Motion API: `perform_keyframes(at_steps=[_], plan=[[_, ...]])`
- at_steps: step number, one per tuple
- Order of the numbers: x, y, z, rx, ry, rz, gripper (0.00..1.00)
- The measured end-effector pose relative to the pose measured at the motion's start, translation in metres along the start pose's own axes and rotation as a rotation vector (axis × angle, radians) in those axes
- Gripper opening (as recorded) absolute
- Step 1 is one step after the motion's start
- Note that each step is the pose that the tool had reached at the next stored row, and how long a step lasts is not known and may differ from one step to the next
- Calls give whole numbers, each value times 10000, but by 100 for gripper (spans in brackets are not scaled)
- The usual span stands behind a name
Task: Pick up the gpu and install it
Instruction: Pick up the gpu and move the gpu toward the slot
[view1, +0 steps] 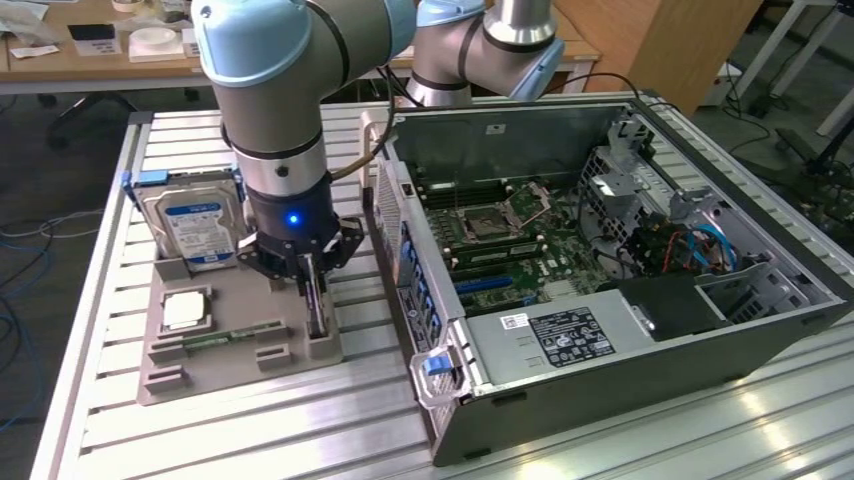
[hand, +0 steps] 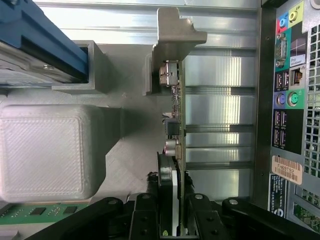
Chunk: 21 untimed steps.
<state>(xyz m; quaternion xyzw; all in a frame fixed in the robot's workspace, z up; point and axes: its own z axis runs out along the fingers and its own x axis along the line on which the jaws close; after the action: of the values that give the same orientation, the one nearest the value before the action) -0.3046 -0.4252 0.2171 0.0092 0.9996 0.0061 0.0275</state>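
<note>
Gripper (view1: 315, 285) (hand: 172, 202): lowered over the grey holder tray, pinching the gpu across its thin edge
Fingers (hand: 146, 212): black, one against each flat face of the card, pressed in on it
Gpu (view1: 318, 322) (hand: 178, 125): standing on edge in a slot of the holder, at the side of the tray nearest the computer case; lower edge seated in the slot
Gpu bracket (hand: 176, 30): silvery metal end piece at the end of the card away from the gripper, with a bent tab
Holder tray (view1: 200, 375) (hand: 125, 165): grey printed fixture resting flat on the table, just beside the case
Hard drive (view1: 194, 225) (hand: 37, 47): upright in a blue frame at the far end of the tray, apart from the gpu
Processor chip (view1: 184, 310): flat on the tray, between the hard drive and the memory stick
Memory stick (view1: 234, 337) (hand: 40, 210): narrow and green, lying in its groove near the gpu slot, not touching the card
Computer case (view1: 601, 280) (hand: 290, 100): side panel off, motherboard exposed, toward the exterior view's right; rear ports facing the tray
Table (view1: 107, 430) (hand: 220, 65): slatted aluminium surface under tray and case
Arm (view1: 267, 100): reaching straight down from above, blue light lit near the wrist
</note>
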Motion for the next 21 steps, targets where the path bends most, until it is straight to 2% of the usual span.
perform_keyframes(at_steps=[9,11,21], plan=[[0,0,0,-1,-2,0,28],[-1,-1,-29,0,0,-4,28],[-25,5,-455,-1,-1,-4,28]])
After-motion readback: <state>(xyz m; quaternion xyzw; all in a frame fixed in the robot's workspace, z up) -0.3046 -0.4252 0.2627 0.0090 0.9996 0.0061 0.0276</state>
